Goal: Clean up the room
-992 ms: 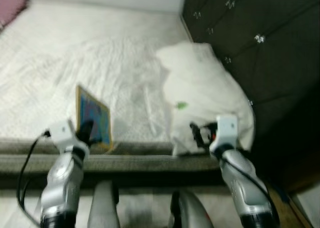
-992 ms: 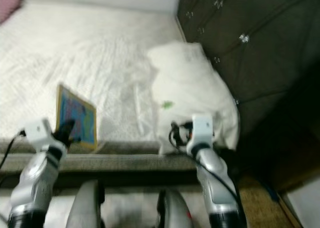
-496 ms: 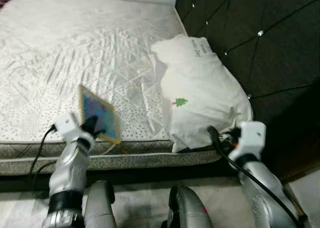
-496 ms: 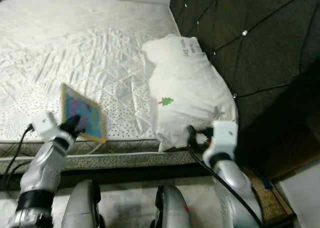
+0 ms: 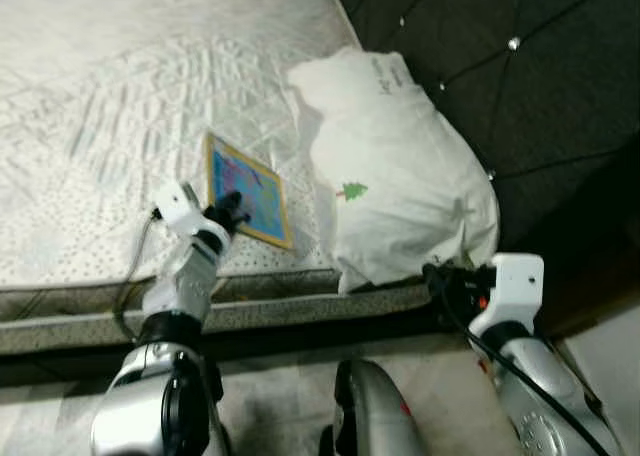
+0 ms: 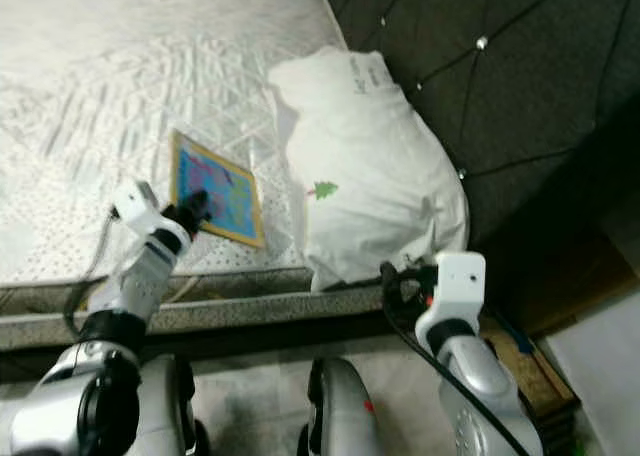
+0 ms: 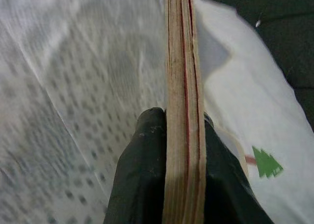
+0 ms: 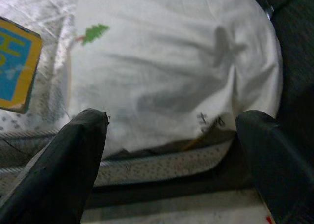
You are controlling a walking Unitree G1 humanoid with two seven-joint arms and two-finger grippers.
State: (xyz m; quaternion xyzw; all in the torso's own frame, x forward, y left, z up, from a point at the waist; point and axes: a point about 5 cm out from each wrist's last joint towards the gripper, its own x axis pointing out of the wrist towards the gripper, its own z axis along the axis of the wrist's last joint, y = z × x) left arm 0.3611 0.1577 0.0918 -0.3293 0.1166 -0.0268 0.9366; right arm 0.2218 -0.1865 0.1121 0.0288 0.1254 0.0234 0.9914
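Note:
A thin picture book (image 5: pixel 247 189) with a yellow border and a blue cover is held over the near edge of the white mattress (image 5: pixel 110 96), beside the pillow. My left gripper (image 5: pixel 226 210) is shut on the book's near edge; in the left wrist view the book (image 7: pixel 184 101) stands edge-on between the two black fingers (image 7: pixel 140 184). A white pillow (image 5: pixel 395 171) with a small green tree print leans against the dark headboard. My right gripper (image 8: pixel 171 150) is open, low in front of the pillow (image 8: pixel 167 62) at the bed's edge, with nothing between its fingers.
The dark tufted headboard (image 5: pixel 500 66) rises on the right. The mattress side and bed frame (image 5: pixel 300 311) run across in front of me. Pale floor (image 5: pixel 270 406) lies below, with my legs (image 5: pixel 375 416) over it. A brown box (image 6: pixel 520 361) sits at the right beside the bed.
My left gripper has carried the book forward and to the right over the mattress, closer to the pillow. The right gripper has stayed low by the pillow. The camera has shifted.

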